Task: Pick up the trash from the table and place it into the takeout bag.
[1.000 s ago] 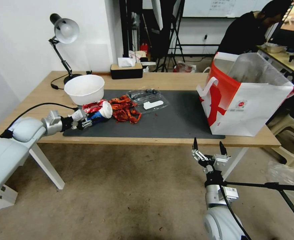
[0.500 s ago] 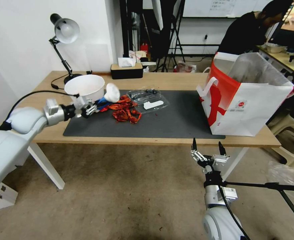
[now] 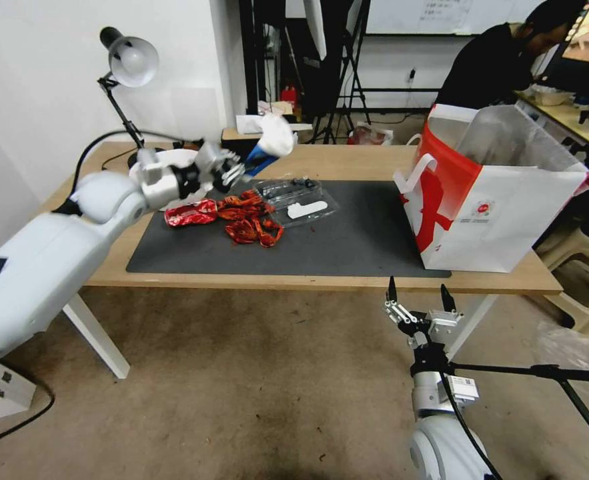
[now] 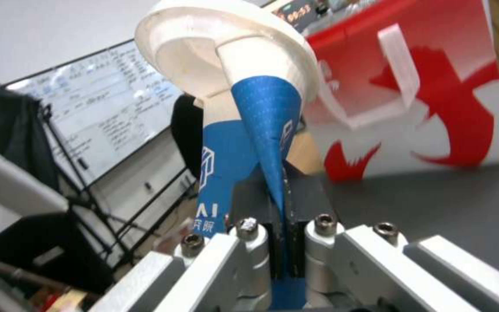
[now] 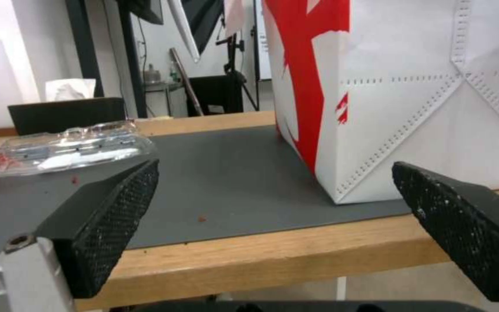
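Note:
My left gripper (image 3: 235,171) is shut on a crushed blue-white paper cup (image 3: 268,143), held in the air above the mat's back left part. In the left wrist view the cup (image 4: 259,113) is pinched flat between the fingers, with the takeout bag (image 4: 434,86) beyond it. A red wrapper (image 3: 189,213), red shell scraps (image 3: 249,225) and a clear plastic tray (image 3: 298,198) lie on the dark mat (image 3: 361,240). The white-and-red takeout bag (image 3: 501,200) stands open at the table's (image 3: 347,160) right end. My right gripper (image 3: 418,294) is held open in front of the table's front edge.
A white bowl (image 3: 174,160) sits partly behind my left arm. A desk lamp (image 3: 129,63) and a black tissue box (image 3: 241,141) stand at the back. In the right wrist view the bag (image 5: 405,86) and the clear tray (image 5: 65,147) show.
My left arm has lifted the paper cup off the mat and carried it up and to the right. The red wrapper is left lying uncovered. The right arm has not moved.

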You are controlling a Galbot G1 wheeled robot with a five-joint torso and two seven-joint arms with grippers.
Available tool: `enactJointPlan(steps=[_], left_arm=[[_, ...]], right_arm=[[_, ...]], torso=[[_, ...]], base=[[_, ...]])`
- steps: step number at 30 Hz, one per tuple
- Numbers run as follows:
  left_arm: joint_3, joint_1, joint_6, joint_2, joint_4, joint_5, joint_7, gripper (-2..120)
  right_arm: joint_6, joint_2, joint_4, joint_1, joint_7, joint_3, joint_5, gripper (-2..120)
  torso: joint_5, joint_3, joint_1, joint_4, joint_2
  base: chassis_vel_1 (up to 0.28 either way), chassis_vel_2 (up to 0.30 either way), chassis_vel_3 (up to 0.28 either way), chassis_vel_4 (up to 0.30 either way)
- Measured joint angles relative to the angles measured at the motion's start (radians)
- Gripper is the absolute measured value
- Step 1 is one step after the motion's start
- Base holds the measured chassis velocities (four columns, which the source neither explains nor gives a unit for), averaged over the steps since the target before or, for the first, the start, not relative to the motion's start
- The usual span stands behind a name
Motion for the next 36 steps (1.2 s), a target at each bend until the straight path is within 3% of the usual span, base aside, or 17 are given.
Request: enactJointPlan(steps=[2,4,9,12,17,25,36], left_arm=[[0.024,-0.021,0.002,-0.011,0.008,-0.005,-0.003,0],[0.108,-0.104,0.01,-0.051,0.042,-0.023,-0.007,0],[0.185,-0.192,0.015,-0.108,0.092,-0.037,-0.008,0],[0.234,-0.271,0.02,-0.181,0.138,-0.046,-0.007,0],[0.26,-0.315,0.022,-0.239,0.168,-0.05,-0.006,0],[0.325,-0.405,0.025,-0.405,0.259,-0.05,-0.006,0],[0.407,-0.487,0.034,-0.497,0.331,-0.063,-0.012,0]], right_arm=[[0.0,0.001,0.0,0.0,0.0,0.001,0.0,100],[0.0,0.006,0.0,0.0,0.0,0.003,-0.001,100],[0.0,0.013,0.0,-0.002,0.001,0.005,-0.004,100],[0.001,0.018,0.008,-0.004,0.004,0.012,-0.006,100],[0.0,0.018,0.013,-0.004,0.005,0.018,-0.005,100],[0.0,0.018,0.015,-0.003,0.007,0.023,-0.002,100],[0.0,0.022,0.007,0.005,0.007,0.023,0.0,100]], torso=[[0.0004,0.0,0.0,0.0,0.0],[0.0,0.0,0.0,-0.0001,0.0],[0.0,0.0,0.0,0.0001,0.0],[0.0,0.0,0.0,-0.0003,0.0],[-0.0001,0.0,0.0,0.0002,0.0],[0.0002,0.0,0.0,-0.0004,0.0],[-0.0001,0.0,0.0,0.0001,0.0]], base=[[0.0,0.0,0.0,0.0],[0.0,0.0,0.0,0.0],[0.0,0.0,0.0,0.0],[0.0,0.0,0.0,0.0],[0.0,0.0,0.0,0.0],[0.0,0.0,0.0,0.0],[0.0,0.0,0.0,0.0]])
